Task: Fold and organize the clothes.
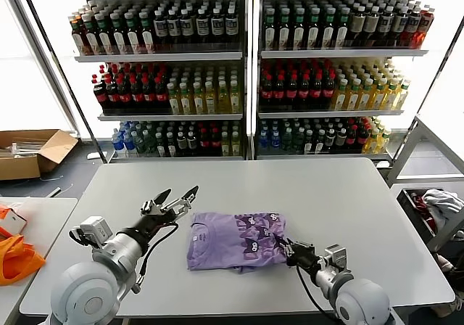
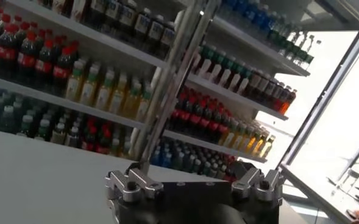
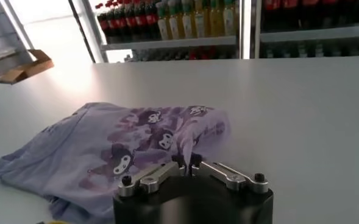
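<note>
A tall shelving unit fills the background, its rows packed with bottled drinks in red, yellow, green and dark colours. In front of it stands a large grey table, the main work surface. A second, smaller table sits off to the robot's left, with bright orange fabric lying on it. A brown cardboard box rests on the floor beyond that side table. At the robot's far right, a bin holds a heap of white-grey clothes.

Near the front edge of the main table, about midway across, lies a lavender T-shirt, folded into a rough rectangle with dark purple printed figures facing up.

The left gripper hovers above the table just beside the shirt's left edge, its fingers spread wide and holding nothing. The right gripper is low at the shirt's right edge; in the right wrist view its fingers are pinched closed on a fold of the lavender cloth.
</note>
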